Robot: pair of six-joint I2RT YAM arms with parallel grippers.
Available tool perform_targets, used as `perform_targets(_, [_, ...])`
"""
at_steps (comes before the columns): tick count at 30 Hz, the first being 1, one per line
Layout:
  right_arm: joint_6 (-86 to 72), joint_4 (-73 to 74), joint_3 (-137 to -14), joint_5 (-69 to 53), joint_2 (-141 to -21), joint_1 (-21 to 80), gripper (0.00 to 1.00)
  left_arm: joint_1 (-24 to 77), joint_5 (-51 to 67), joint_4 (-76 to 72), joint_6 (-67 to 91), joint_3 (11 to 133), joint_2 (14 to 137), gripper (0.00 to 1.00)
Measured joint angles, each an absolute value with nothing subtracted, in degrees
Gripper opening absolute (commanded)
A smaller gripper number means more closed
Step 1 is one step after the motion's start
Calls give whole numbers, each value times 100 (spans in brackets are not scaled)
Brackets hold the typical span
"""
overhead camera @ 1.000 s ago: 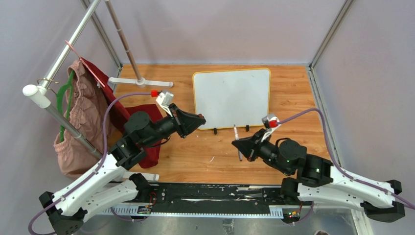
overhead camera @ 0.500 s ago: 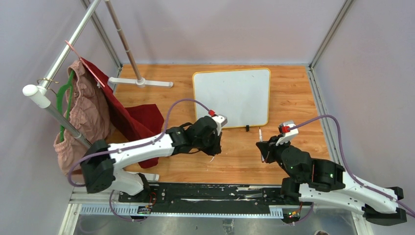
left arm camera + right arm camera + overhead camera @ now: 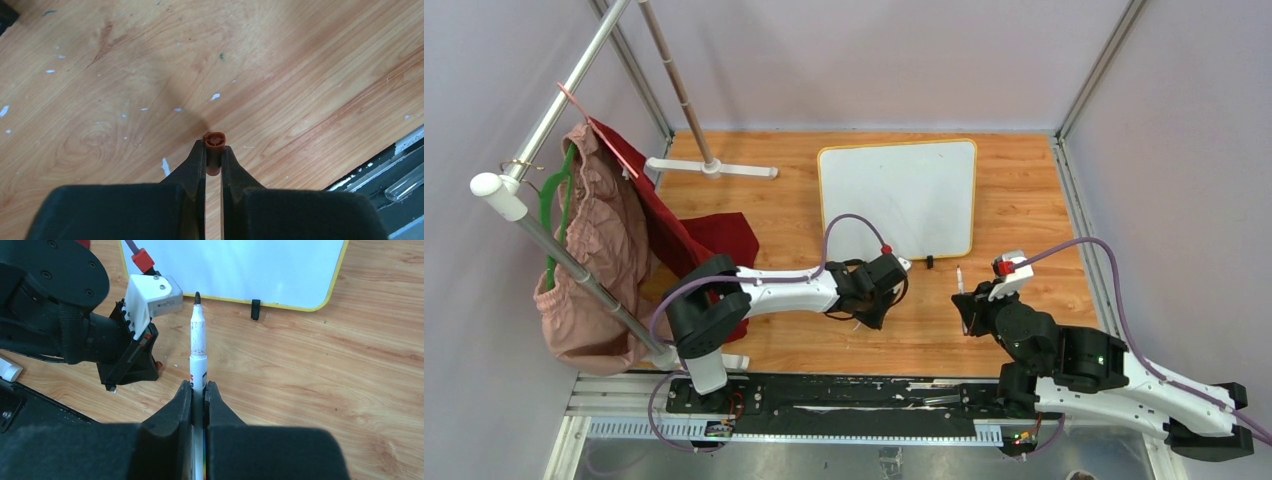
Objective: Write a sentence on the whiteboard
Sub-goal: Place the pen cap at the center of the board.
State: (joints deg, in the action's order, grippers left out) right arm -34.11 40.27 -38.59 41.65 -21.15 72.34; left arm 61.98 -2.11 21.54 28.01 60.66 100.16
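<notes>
Left arm moved since one second ago: then folded at the table's left half, its gripper raised off the whiteboard's near-left corner; now it is stretched low across the middle, wrist just before the board's near edge. Right arm has shifted rightward and carries the marker from before the middle of that edge to off the near-right corner.

Left gripper (image 3: 213, 159): clenched on a small reddish-brown cap (image 3: 214, 140), open end showing, held above bare wood of the table (image 3: 100, 75). Judgement: the cap is held well apart from the marker so the tip stays exposed and the part is not lost.

Right gripper (image 3: 199, 392): clamped on the marker (image 3: 198, 340) at the lower barrel, dark tip bare and aimed at the whiteboard (image 3: 240, 265). The low grip leaves plenty of barrel forward, likely so the fingers clear the surface when writing.

Whiteboard (image 3: 894, 195): flat at the far middle of the table, yellow rim, face blank, nothing written yet. One black clip foot (image 3: 929, 262) shows at the near edge; a second is probably hidden behind the left wrist, cannot confirm.

Marker tip is near the board's near edge, not touching. Task is at setting the cap down on the table, before the writing step.
</notes>
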Motion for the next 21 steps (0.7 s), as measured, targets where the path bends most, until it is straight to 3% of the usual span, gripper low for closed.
perform_targets(21, [-3409, 4117, -3859, 4206, -1997, 7234, 0, 6311, -222, 2178, 2779, 6344, 10357, 25])
